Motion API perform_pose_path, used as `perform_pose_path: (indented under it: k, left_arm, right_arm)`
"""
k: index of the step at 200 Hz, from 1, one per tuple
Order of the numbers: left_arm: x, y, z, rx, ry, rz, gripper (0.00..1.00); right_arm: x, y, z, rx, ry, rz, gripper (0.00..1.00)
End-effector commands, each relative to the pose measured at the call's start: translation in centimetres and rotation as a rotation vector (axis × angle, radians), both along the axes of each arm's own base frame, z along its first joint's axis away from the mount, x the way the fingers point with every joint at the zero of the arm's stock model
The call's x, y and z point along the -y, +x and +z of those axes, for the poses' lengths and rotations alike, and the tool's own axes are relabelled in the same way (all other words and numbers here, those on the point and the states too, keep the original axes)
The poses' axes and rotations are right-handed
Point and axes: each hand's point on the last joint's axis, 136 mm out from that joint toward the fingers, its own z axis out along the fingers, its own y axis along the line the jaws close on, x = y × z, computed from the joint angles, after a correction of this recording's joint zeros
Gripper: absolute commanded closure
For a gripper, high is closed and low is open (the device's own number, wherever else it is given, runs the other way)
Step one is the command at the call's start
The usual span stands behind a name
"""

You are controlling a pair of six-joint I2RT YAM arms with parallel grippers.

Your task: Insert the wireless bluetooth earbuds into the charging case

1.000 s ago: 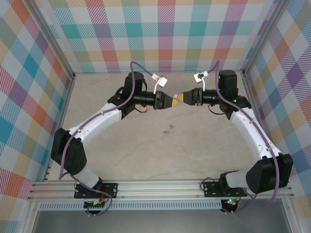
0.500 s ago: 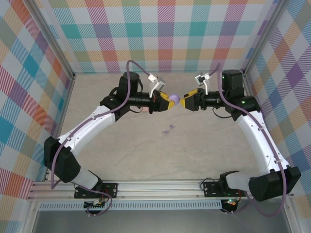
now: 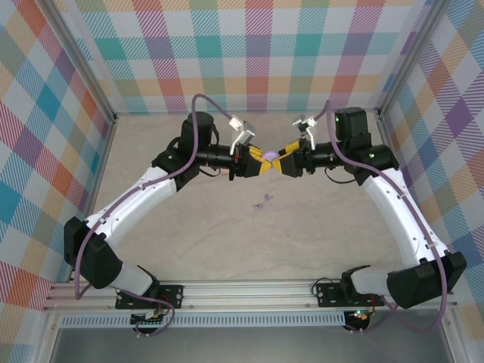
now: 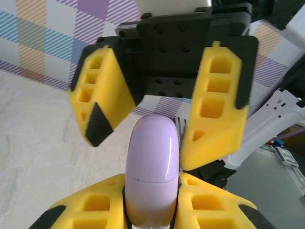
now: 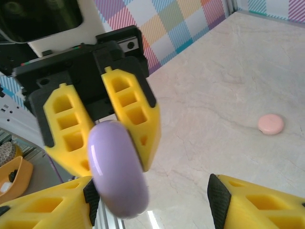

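With our left gripper (image 4: 151, 193) clamped on the lifted charging case (image 4: 152, 162) and the right gripper (image 4: 147, 145) parted around its tip, we should close squarely on the lid (the earbuds (image 3: 262, 201) lie on the table (image 3: 189, 227) below).

surface (image 3: 227, 242): pale beige stone look, faint marble veining | walls (image 3: 257, 53): pastel plaid panels behind, left and right of the surface | frame posts (image 3: 91, 72): bare aluminium, rising from the surface's far corners | rail (image 3: 249, 291): slotted aluminium along the surface's near edge | light: even, soft
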Motion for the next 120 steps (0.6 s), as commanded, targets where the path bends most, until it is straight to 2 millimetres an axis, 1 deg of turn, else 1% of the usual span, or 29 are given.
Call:
perform_pose_path:
  k: [1, 27, 76, 120]
  left_arm:
    - [0.1, -1.9, 2.2, 0.05, -0.05, -0.069, 0.85]
    - [0.0, -2.2, 2.3, 0.052, -0.049, -0.073, 0.85]
    - [-0.1, -2.4, 1.9, 0.056, -0.033, -0.077, 0.85]
    - [-0.2, -2.4, 1.9, 0.063, -0.031, -0.075, 0.86]
  right_arm:
    - [-0.1, 0.3, 0.9, 0.048, -0.013, -0.003, 0.37]
    - [0.3, 1.2, 0.8, 0.068, -0.031, -0.057, 0.37]
    - [1.4, 2.2, 1.6, 0.104, -0.046, -0.183, 0.38]
    - [1.7, 2.5, 1.6, 0.108, -0.052, -0.21, 0.38]
